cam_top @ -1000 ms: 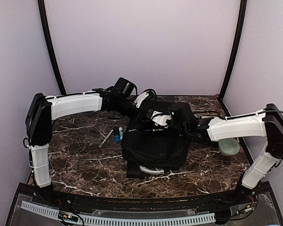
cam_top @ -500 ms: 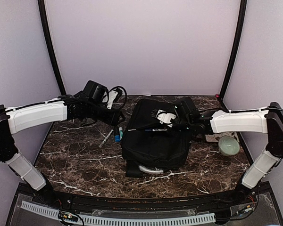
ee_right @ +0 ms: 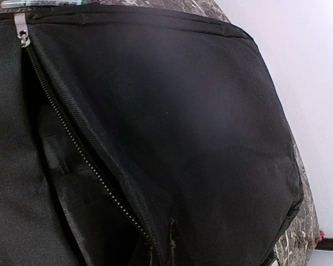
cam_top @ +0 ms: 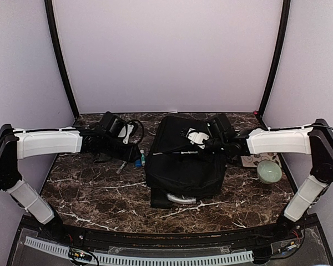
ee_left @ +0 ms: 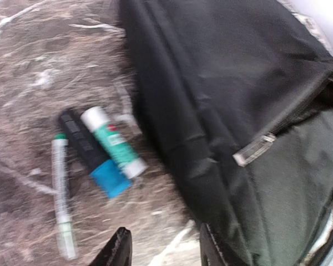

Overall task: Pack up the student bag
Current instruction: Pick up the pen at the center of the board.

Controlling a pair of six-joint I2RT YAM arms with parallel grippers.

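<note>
Walls [cam_top: 166, 55]: pale lilac, 9 to 3 o'clock
Posts [cam_top: 60, 55]: black, 10 and 2 o'clock
Table [cam_top: 100, 194]: brown marble, white veins

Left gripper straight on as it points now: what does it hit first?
Probably the table at the foot of the bag, beside the pens; depth unclear, maybe the bag itself.
</note>
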